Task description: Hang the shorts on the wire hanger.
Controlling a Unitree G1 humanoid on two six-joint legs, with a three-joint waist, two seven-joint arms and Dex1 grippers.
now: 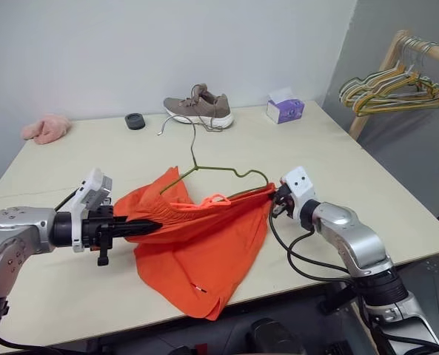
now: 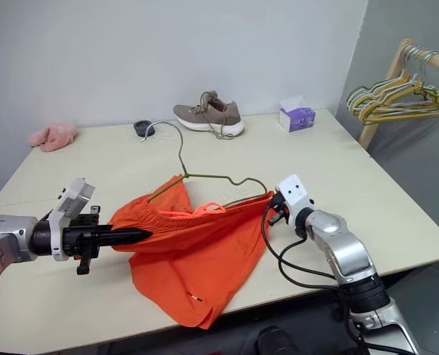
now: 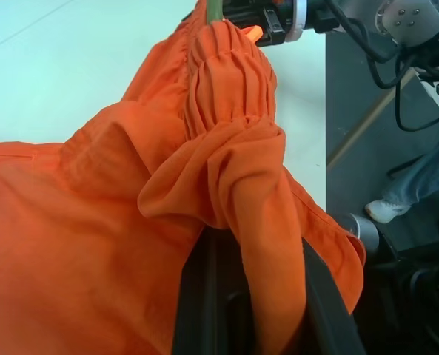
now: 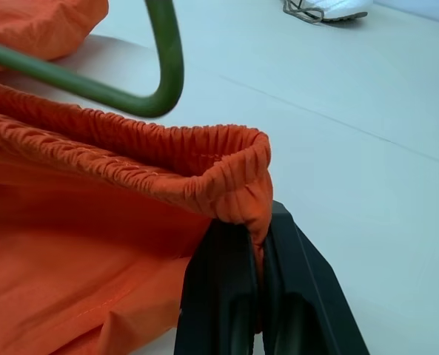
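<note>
The bright orange shorts (image 1: 204, 251) hang stretched between my two grippers above the table's front, their legs draping down onto the tabletop. My left gripper (image 1: 151, 228) is shut on the left end of the gathered waistband (image 3: 230, 89). My right gripper (image 1: 277, 198) is shut on the waistband's right end (image 4: 238, 174). The thin olive-green wire hanger (image 1: 219, 171) stands with its left shoulder inside the shorts' waist, its hook (image 1: 192, 126) curving up toward the shoe. Its right shoulder (image 4: 160, 81) sits just above the waistband, and its lower part is hidden behind the fabric. The neon drawstring (image 1: 215, 200) loops at the waistband's middle.
A brown shoe (image 1: 199, 107), a small black disc (image 1: 135, 120), a purple tissue box (image 1: 285, 110) and a pink fluffy cloth (image 1: 47, 129) lie along the table's far side. A wooden rack with bunched hangers (image 1: 393, 87) stands at the right. The table's front edge (image 1: 86, 333) is near.
</note>
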